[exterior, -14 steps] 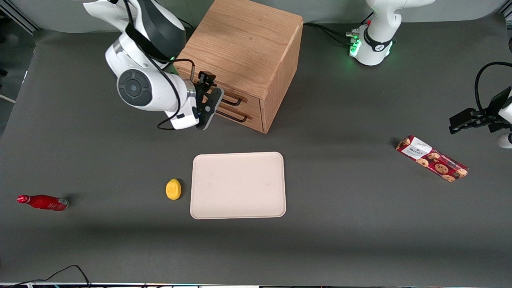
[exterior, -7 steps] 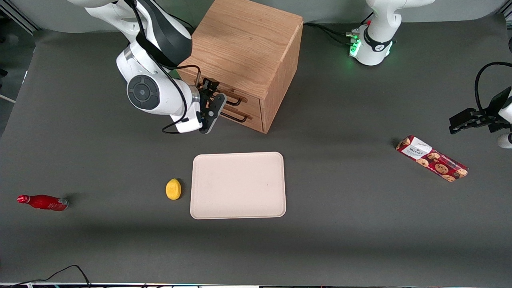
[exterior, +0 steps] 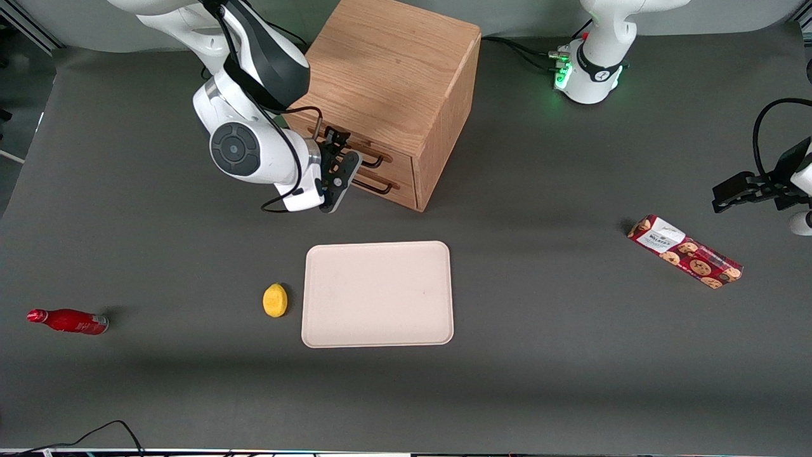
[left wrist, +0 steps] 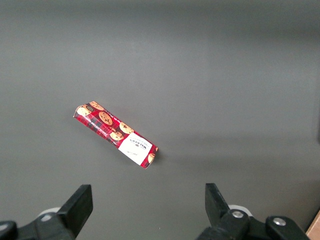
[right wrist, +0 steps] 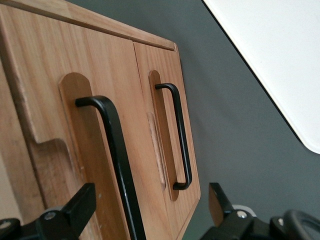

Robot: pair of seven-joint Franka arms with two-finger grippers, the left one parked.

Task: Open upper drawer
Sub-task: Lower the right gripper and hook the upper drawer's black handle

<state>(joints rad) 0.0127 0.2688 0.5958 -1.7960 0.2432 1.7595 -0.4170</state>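
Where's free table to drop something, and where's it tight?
Free: the wide strip between the tray and the cookie pack, and between the lemon and the red bottle. Tight: in front of the cabinet, where the open gripper sits at the upper drawer handle.

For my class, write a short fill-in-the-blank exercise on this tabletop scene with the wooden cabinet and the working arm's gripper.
1. The open gripper is in front of the light oak wooden cabinet's ____.
2. The upper drawer has a thin ____ bar handle.
3. The upper drawer is ____.
4. The yellow lemon lies beside the cream rectangular ____.

Missing words: drawers; black; closed; tray
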